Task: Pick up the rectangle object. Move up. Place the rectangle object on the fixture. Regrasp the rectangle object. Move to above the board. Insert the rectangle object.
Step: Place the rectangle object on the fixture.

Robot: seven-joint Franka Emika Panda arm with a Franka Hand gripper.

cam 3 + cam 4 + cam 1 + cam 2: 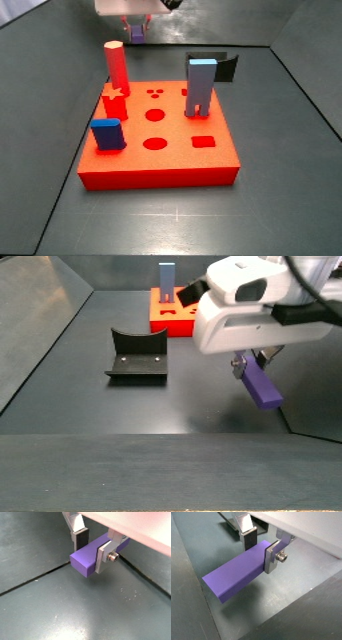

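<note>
Purple bar [234,574]: we see it clamped in the claw, lifted clear of the tabletop; in a side view it hangs tilted [261,385], its free end lower than the gripped end.
Claw [93,548]: we see its two silver plates closed on one end of the purple bar, one plate with a screw pressed to the bar's side, the dark-padded finger [81,537] on the opposite side; the rest of the bar sticks out past the fingers.
Claw, placed from the holder: in a side view it hangs [251,360] to the side of the black holder [136,356], well apart from it and above the tabletop.
Black holder: we see it standing on the tabletop [120,406], its open angled front bare, just beside the red board's [174,160] far edge [221,66].
Red board: behind the holder and the claw in that side view [174,318]; we see a tall red peg [115,65], a tall grey-blue block [201,88] and a short blue block [106,133] standing in it.
Open holes: we see round and square holes uncovered in the board's top.
Under the bar: bare grey tabletop in both wrist views.
</note>
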